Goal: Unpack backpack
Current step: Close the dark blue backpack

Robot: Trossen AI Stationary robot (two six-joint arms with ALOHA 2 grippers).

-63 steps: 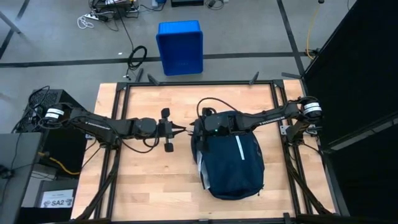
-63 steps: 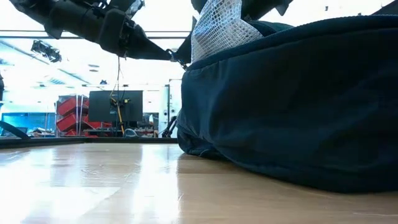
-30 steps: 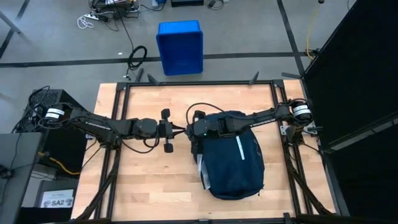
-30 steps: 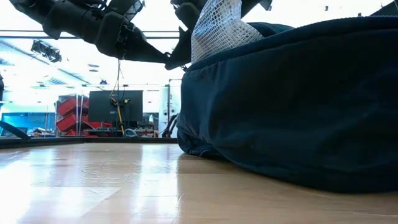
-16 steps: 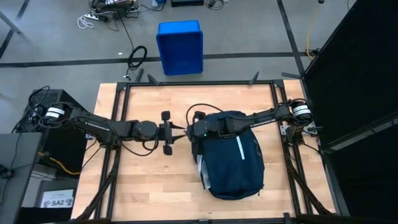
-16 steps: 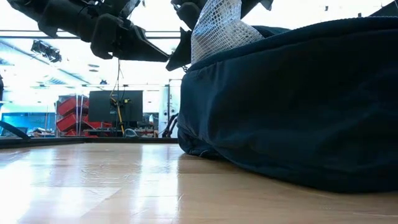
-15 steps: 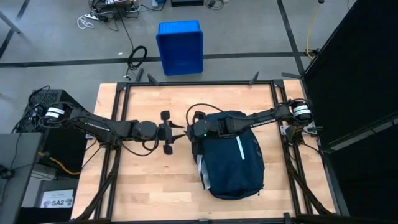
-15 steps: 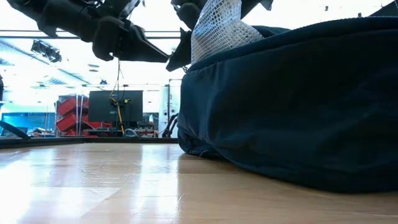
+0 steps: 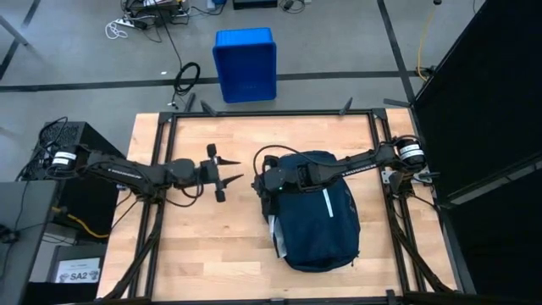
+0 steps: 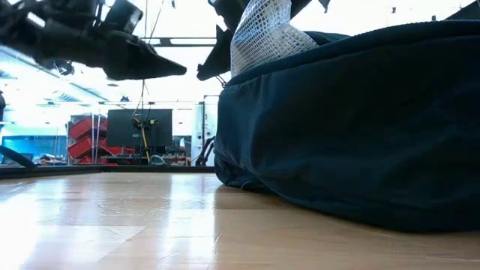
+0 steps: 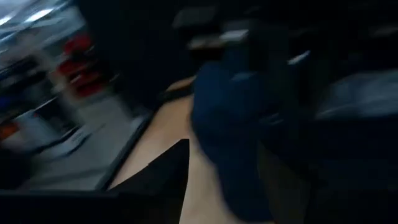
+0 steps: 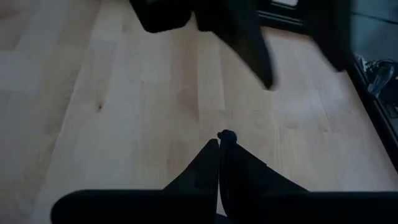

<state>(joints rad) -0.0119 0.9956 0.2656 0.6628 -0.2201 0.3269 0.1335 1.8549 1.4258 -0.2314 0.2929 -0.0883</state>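
While slumped on its back, lay on the right half of the wooden table [image 9: 203, 246]: backpack [image 9: 318, 216], dark navy, rounded, top end toward the far edge, white stripe [image 9: 328, 203] running down its front. Filled most of the low view [image 10: 352, 127] as a broad dark mound resting flat on the boards. Showed a patch of white mesh [image 10: 262, 34] bunched up at its top left corner.

Sat right at that top left corner, fingertips in the air just clear of the fabric: right gripper [image 9: 261, 180], arm reaching in from the right edge across the bag's upper end. Had its fingers [image 12: 208, 162] pressed together, tips meeting, with a small dark rounded bit [image 12: 225, 134] at the very tip; could not tell whether pinched or only lying against them.

Hung just beside it, clear of the bag and above bare wood: left gripper [image 9: 233, 178], arm stretched in from the left edge, tips pointing toward the right gripper with a narrow gap between the two. Seen from the right wrist, had its fingers [image 12: 249, 43] spread apart with nothing between them. In the low view, pointed level toward the mesh [image 10: 176, 69], well above the table.

Stood on the floor beyond the far edge: bright blue bin [image 9: 246, 63].
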